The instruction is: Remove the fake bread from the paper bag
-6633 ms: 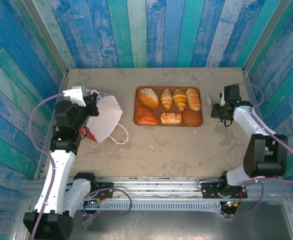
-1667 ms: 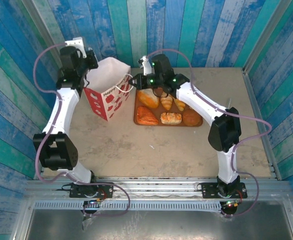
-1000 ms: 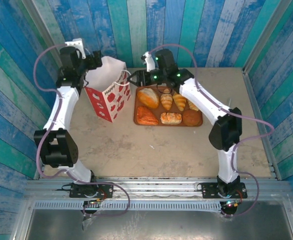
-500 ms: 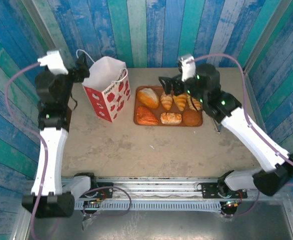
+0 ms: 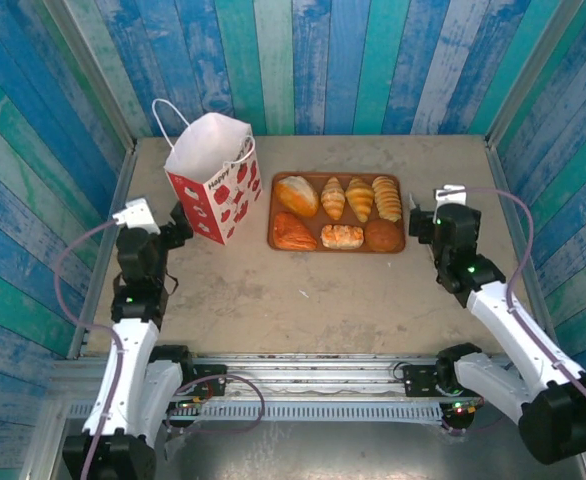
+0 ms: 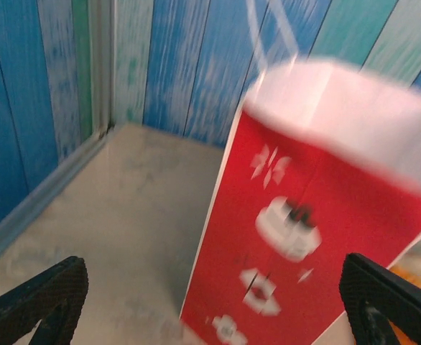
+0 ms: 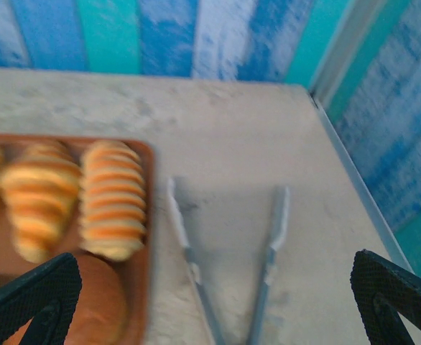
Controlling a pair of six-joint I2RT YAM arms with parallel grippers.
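The paper bag (image 5: 213, 185) stands upright at the back left of the table, white above and red below, with its mouth open; in the left wrist view the paper bag (image 6: 318, 223) fills the right half. Several pieces of fake bread (image 5: 333, 197) lie on a brown tray (image 5: 338, 250) to its right. My left gripper (image 5: 180, 222) is held high, just left of the bag, not touching it. It is open, its fingertips (image 6: 38, 298) wide apart. My right gripper (image 5: 423, 222) is open beside the tray's right end. A ridged loaf (image 7: 113, 198) and a round bun (image 7: 99, 305) show ahead of it.
Grey metal tongs (image 7: 228, 273) lie on the table to the right of the tray (image 7: 144, 215). Blue plank walls (image 5: 313, 60) close in the back and both sides. Bare tabletop (image 5: 303, 300) stretches between the tray and the arm bases.
Both arms have drawn back from the bag's rim. The right gripper has let go and opened. The bag stands free and upright.
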